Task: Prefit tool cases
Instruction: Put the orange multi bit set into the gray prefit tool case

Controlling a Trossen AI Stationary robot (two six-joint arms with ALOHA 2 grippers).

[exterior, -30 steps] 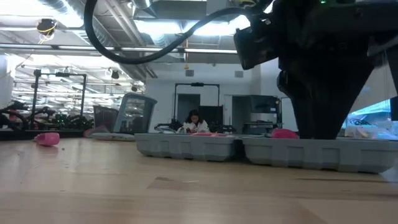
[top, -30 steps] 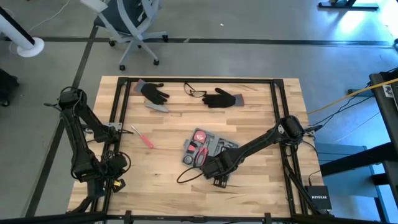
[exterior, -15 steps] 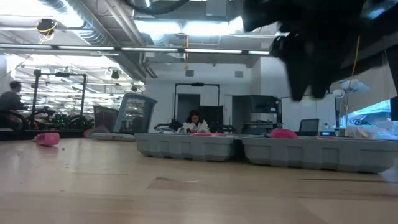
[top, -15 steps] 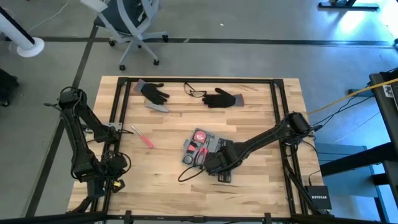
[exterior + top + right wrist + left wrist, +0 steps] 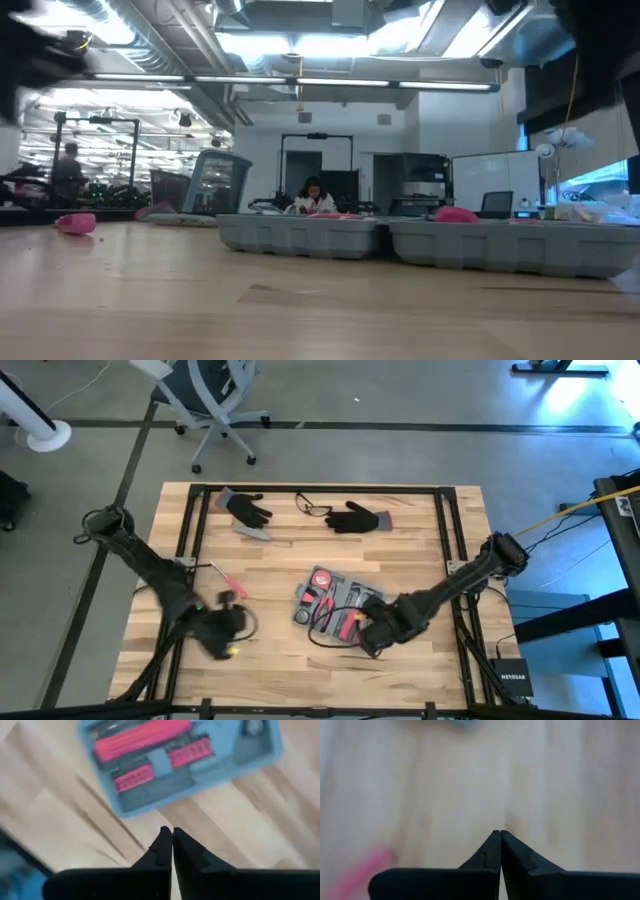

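The right gripper (image 5: 172, 834) hangs over bare bench (image 5: 420, 550) near the front edge, fingers pressed together and holding nothing, just beside the open tool case (image 5: 335, 600). The left gripper (image 5: 500, 836), also pinched closed and empty, hovers over the front left of the bench by a red-handled screwdriver (image 5: 230, 582). The case lies mid-bench with red tools in its slots. Two black gloves (image 5: 245, 510) and glasses (image 5: 313, 507) sit along the far edge.

Open tool case (image 5: 338, 606) mid-table, right hand (image 5: 368, 640) beside it, left hand (image 5: 226, 636) near red screwdriver (image 5: 232, 585)
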